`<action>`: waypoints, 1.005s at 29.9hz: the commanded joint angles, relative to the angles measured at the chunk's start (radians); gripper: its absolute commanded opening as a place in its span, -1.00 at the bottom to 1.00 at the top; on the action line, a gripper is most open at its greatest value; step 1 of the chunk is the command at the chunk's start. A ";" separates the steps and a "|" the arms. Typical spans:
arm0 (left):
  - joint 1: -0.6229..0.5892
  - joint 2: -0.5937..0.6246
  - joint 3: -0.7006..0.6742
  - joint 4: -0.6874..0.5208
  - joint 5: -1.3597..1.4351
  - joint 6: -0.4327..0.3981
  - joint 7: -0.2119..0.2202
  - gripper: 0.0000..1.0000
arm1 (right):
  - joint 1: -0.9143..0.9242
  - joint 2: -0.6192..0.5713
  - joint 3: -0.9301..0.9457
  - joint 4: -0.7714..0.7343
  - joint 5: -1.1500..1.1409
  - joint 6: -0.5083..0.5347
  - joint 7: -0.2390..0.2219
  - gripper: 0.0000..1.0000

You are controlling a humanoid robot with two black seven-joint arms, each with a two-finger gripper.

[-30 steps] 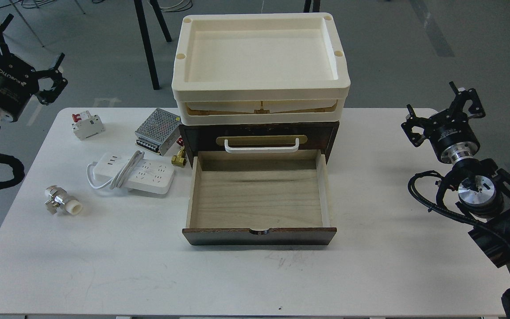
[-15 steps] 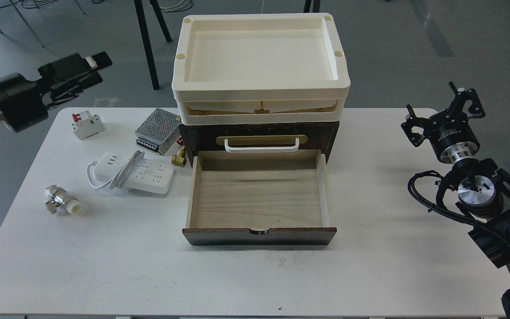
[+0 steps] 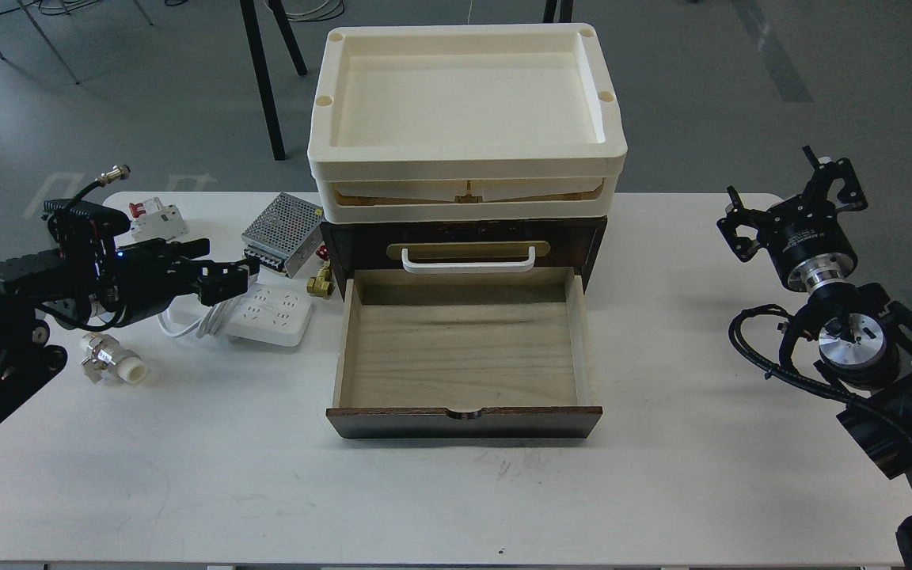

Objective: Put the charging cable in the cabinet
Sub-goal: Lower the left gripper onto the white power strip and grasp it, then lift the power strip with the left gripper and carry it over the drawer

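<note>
Charging cable (image 3: 274, 313): flat white plastic strip with a thick looped cord, laid toward the worktop's left edge, left of the drawer.
Cabinet (image 3: 464, 317): dark-brown wood at the middle of the far edge; pale-grained drawer pulled open.
Left gripper (image 3: 226, 279): black, held over the strip; its fingers are open.
Right gripper (image 3: 792, 207): black fingers spread, nothing held, at the right edge.
Trays (image 3: 464, 119): cream plastic, rectangular, stacked on the cabinet.
</note>
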 commanded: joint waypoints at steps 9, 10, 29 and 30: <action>-0.022 -0.131 0.117 0.238 0.037 0.125 0.011 0.64 | 0.000 0.000 -0.001 -0.002 0.000 -0.001 0.000 1.00; -0.022 -0.133 0.125 0.242 0.038 0.125 0.008 0.53 | 0.000 0.000 -0.001 -0.002 0.000 -0.001 0.000 1.00; -0.051 -0.131 0.162 0.279 0.023 0.117 -0.013 -0.85 | 0.000 -0.002 -0.001 -0.003 -0.001 -0.004 0.000 1.00; -0.052 -0.124 0.157 0.278 0.003 0.114 -0.013 -0.86 | 0.000 -0.002 -0.001 -0.003 -0.001 -0.004 0.000 1.00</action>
